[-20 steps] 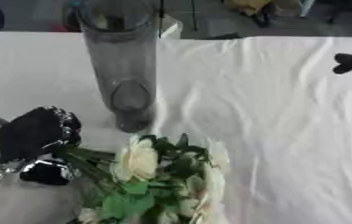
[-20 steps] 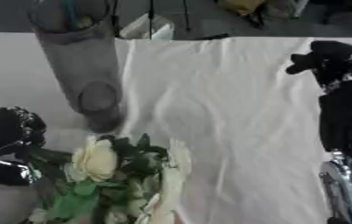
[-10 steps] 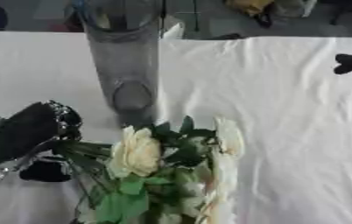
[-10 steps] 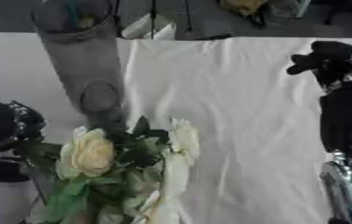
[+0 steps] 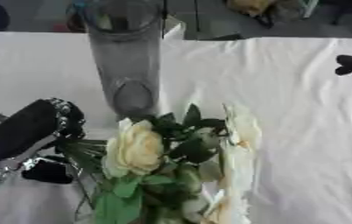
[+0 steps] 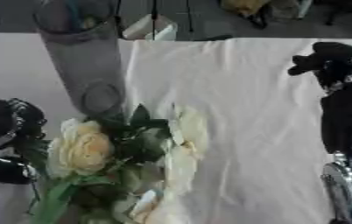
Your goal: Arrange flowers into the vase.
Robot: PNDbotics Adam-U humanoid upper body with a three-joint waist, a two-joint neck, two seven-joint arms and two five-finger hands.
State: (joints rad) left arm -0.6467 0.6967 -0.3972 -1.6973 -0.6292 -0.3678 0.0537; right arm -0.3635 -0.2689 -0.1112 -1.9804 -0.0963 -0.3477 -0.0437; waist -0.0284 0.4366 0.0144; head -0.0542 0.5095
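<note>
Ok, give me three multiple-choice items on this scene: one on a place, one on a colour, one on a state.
1. Where is the vase relative to the flowers?
A. beyond them, farther from the robot
B. nearer the robot than they are
C. far off at the robot's right

2. What colour are the blooms?
A. red
B. cream
C. purple

3. What is the left hand doing?
A. resting open, away from the flowers
B. pressing flat on the vase
C. curled round the flower stems

Answers:
1 A: the vase stands above the bouquet in both views.
2 B: the petals are pale cream among green leaves.
3 C: the stems run into the closed left hand; the right hand hangs apart at the right edge.
</note>
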